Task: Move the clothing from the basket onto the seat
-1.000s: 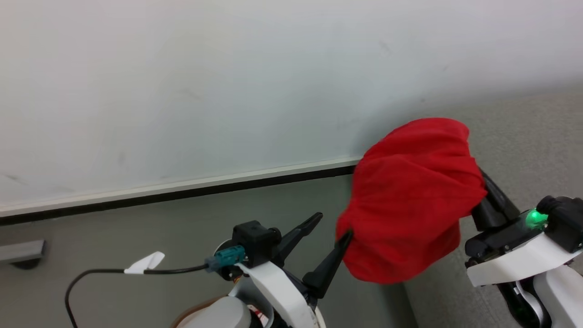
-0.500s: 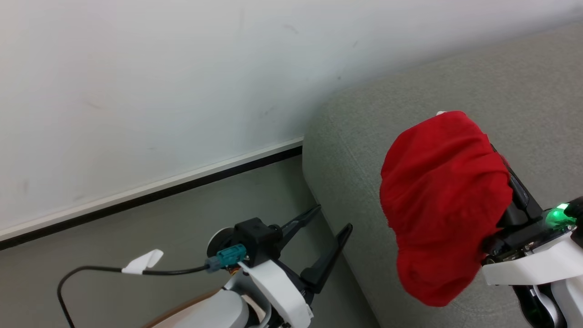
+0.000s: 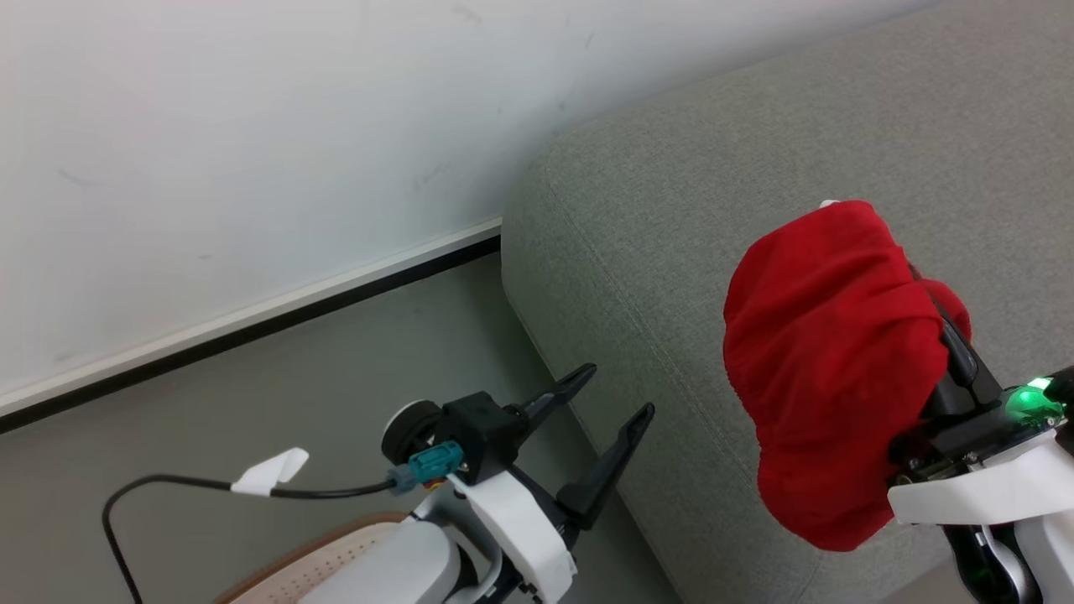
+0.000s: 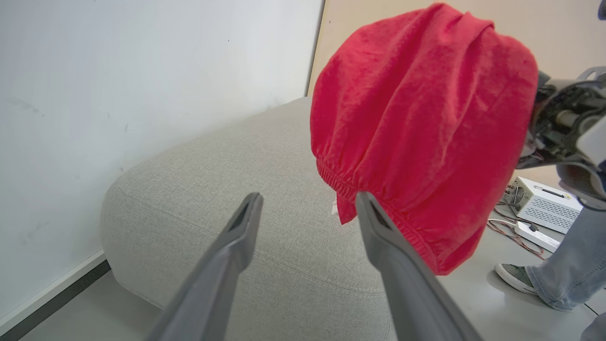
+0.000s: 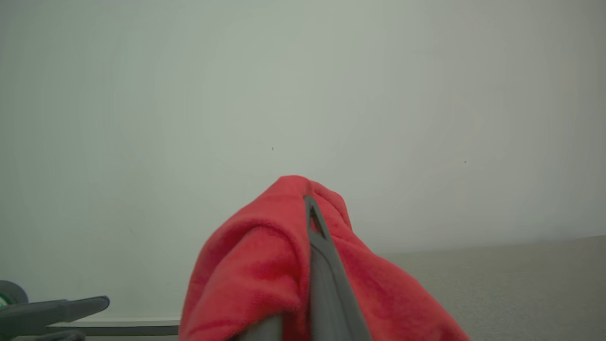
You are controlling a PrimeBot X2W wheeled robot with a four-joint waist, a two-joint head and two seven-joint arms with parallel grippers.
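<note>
My right gripper (image 5: 305, 208) keeps its fingers pinched on the red clothing (image 3: 826, 369), which hangs above the grey seat (image 3: 671, 252) at 3 o'clock. My left gripper (image 3: 617, 390) is at 6 o'clock, fingers wide and empty. My head camera has swung since half a second ago, so more seat shows.

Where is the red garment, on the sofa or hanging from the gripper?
Hanging. The red garment drapes over the right gripper; the left wrist view shows its hem free, not lying on the sofa.
</note>
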